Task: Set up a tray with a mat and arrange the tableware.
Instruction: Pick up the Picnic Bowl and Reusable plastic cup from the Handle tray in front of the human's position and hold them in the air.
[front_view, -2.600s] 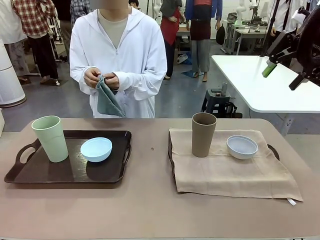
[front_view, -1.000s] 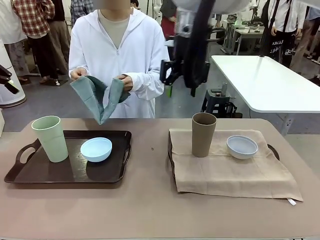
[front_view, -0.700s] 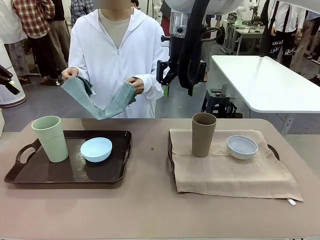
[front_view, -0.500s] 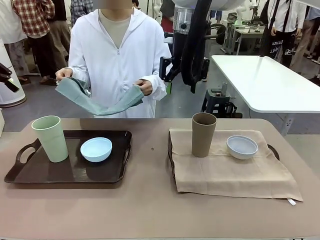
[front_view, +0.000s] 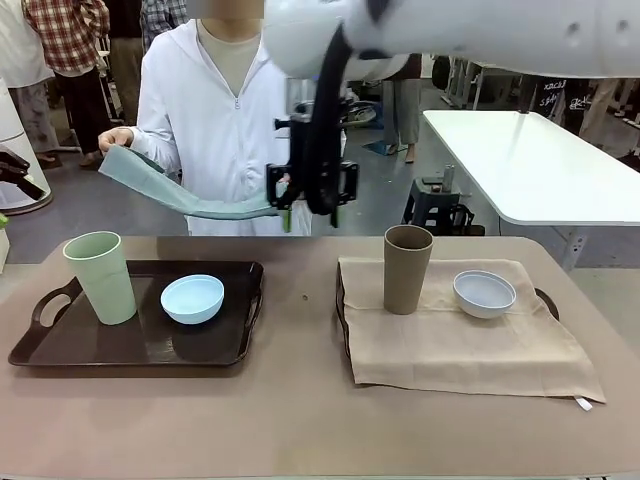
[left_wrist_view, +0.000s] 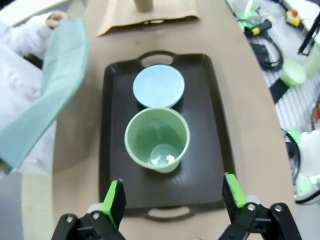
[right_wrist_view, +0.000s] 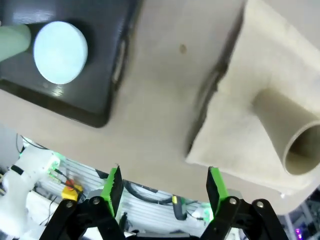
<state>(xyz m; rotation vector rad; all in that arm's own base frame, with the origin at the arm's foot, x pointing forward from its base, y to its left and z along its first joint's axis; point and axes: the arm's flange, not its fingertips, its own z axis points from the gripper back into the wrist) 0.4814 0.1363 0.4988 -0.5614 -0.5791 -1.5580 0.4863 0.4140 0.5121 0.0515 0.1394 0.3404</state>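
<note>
1. The left tool (left_wrist_view: 174, 196) is spread, high above the tall pale green plastic cup (left_wrist_view: 157, 139), which stands beside the shallow light blue bowl (left_wrist_view: 158, 86) on the dark brown handled tray (left_wrist_view: 218, 125).
2. The right tool (front_view: 310, 222) is spread, above the open strip of desk (front_view: 300, 420) between the trays.
3. The tall brown cup (front_view: 407, 268) and whitish-blue bowl (front_view: 484, 293) stand on the beige cloth mat (front_view: 470, 350).

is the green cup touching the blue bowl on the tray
Apart. The front view shows a strip of bare dark tray between the pale green cup and the light blue bowl.

Front faces person (front_view: 235, 110) across table (front_view: 300, 420); both wrists look down, sharing tray (left_wrist_view: 212, 110)
</note>
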